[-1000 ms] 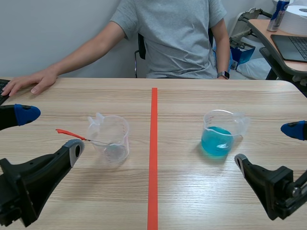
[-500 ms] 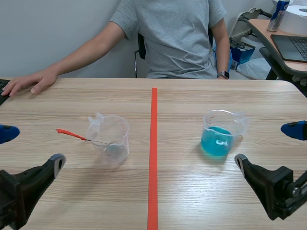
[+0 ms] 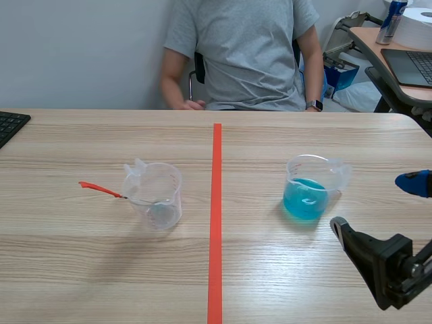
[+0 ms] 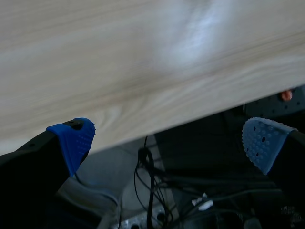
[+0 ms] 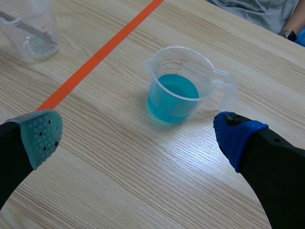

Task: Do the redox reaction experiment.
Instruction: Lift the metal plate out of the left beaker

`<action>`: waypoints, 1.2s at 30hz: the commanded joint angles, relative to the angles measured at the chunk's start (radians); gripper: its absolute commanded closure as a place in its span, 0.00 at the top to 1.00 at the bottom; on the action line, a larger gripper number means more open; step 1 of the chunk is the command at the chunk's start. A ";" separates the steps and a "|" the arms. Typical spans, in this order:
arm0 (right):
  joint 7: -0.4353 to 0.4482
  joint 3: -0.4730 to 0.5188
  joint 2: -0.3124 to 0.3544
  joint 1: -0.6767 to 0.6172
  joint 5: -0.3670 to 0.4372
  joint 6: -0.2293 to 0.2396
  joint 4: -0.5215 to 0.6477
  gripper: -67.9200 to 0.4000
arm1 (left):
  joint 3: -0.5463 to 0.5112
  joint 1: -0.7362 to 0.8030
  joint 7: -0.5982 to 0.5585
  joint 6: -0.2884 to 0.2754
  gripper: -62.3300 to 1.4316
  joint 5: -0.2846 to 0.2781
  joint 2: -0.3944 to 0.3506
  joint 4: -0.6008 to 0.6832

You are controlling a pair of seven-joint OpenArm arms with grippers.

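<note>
Blue-liquid cup: a clear measuring cup (image 3: 307,189) about half full of blue liquid stood right of the orange-red tape line, mid-table, handle turned to the right.
Clear cup: a second measuring cup (image 3: 154,196), holding no coloured liquid, stood left of the line, level with the first and well apart from it.
Red-handled tool: a thin metal tool (image 3: 94,187) rested in the clear cup, its red handle sticking out leftward over the rim.
Right gripper: the right gripper (image 3: 374,202) hung near and right of the blue-liquid cup, fingers spread wide and holding nothing; the cup lay just ahead of the gap, untouched.
Left gripper: the left gripper (image 4: 167,140) was out of the scene view; its own camera showed its fingers parted and empty past the table (image 3: 270,283) edge, cables below.
Person: a person (image 3: 243,54) sat at the far side, hands off the table.
Counts: two measuring cups, one blue and one clear; one tool; two grippers, both empty; one person.
Risk, grasp: closing on the thin wall off-centre, or clipping the handle, could probably tip the blue-liquid cup and spill it.
Risk, pour: the tool lying across the clear cup's rim might be knocked, dragging that light cup over.
Risk, squeeze: too hard a pinch would likely flex the soft plastic and slosh liquid out.
</note>
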 commanded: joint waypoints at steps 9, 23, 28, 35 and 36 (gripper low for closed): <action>0.015 0.005 0.005 -0.002 0.007 -0.003 0.016 1.00 | 0.074 -0.097 -0.054 -0.015 1.00 -0.007 0.058 -0.236; 0.029 0.005 0.005 0.000 0.007 0.018 0.017 1.00 | 0.250 -0.301 -0.052 -0.013 1.00 -0.003 0.063 -0.493; 0.042 0.003 0.005 0.031 0.003 0.077 0.017 1.00 | 0.282 -0.335 -0.051 -0.013 1.00 -0.004 0.064 -0.539; 0.043 -0.063 0.005 0.127 -0.049 0.103 0.017 1.00 | 0.293 -0.339 -0.051 -0.013 1.00 -0.004 0.066 -0.546; 0.046 -0.080 0.005 0.142 -0.064 0.108 0.017 1.00 | 0.293 -0.339 -0.051 -0.013 1.00 -0.004 0.066 -0.546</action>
